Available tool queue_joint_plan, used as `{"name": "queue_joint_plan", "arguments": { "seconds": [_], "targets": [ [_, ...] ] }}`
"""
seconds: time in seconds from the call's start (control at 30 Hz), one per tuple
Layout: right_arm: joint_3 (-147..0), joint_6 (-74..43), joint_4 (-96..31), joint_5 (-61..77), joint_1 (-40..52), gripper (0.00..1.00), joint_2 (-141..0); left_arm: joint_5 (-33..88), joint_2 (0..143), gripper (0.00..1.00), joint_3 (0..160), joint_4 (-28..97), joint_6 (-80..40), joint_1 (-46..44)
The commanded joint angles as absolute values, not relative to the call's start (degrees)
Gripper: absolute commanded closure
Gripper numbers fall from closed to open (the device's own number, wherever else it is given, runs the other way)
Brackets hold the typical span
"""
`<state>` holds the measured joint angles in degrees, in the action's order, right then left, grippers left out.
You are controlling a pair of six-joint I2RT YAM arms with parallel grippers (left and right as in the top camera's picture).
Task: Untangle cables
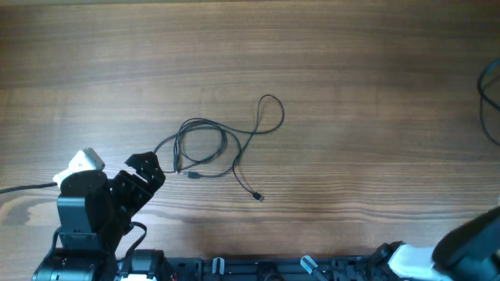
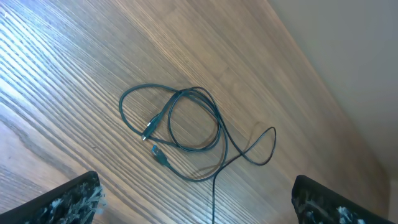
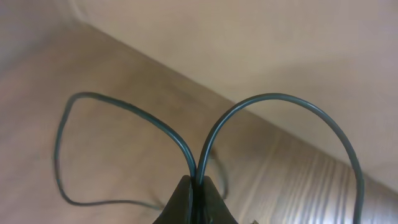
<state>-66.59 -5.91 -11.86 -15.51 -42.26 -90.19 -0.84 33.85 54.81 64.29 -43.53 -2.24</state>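
Okay, my read of the step: left waits by the tangle, right moves its own cord out of the way.

Table (image 1: pixel 351 47) is plain wood, and the tangle (image 1: pixel 205 146) lies about mid-table. Left arm (image 1: pixel 82 211) is at the near-left. Right arm (image 1: pixel 469 242) is in the near-right corner, well apart from the tangle.

Left gripper (image 1: pixel 150 168): jaws spread wide with nothing in them, just beside the tangle's left edge. The left wrist view frames most of the tangle between the fingers (image 2: pixel 78 199).

Right gripper (image 3: pixel 196 194): clenched on a doubled cord (image 3: pixel 196 165), two strands arcing out of the pinch. A dark cord (image 1: pixel 481 97) shows at the right edge overhead; I can't confirm it's the same one.

Tangle layout:
- a main coil of about two turns
- a small side loop (image 1: pixel 269 97) on the far-right side
- one tail running to a free plug (image 1: pixel 257 196) on the near side
- two more plugs (image 2: pixel 148 130) near each other at the coil's near-left

Three plugs, so I'd guess at least two cables.

How I'd do it:
- Skip any spot where strands overlap.
- Take a single strand just behind a plug on the coil's left, nearest the gripper, and pinch low.
- Draw that end out slowly, back along its own path.
- Watch the side loop. If it tightens, a knot is forming, so stop and re-grip.
- Let the right arm put its cord aside.
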Motion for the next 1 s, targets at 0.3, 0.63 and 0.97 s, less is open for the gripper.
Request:
{"name": "queue_joint_plan", "arguments": {
  "seconds": [0.3,0.63,0.97],
  "targets": [
    [-67.64,-7.68,-3.66,-1.54,-47.86,0.90,-109.19,-1.80,33.80,0.00,54.76,64.20,-42.22,-2.02],
    [-67.66,-9.52,-6.61,-1.61,-47.88,0.00,-107.59,-1.83,33.80,0.00,54.76,64.20,-42.22,-2.02],
    [-67.66,-21.63,-22.15,15.33,-47.57,0.00,-92.42,-1.80,33.80,0.00,54.76,64.20,-42.22,-2.02]
  ]
}}
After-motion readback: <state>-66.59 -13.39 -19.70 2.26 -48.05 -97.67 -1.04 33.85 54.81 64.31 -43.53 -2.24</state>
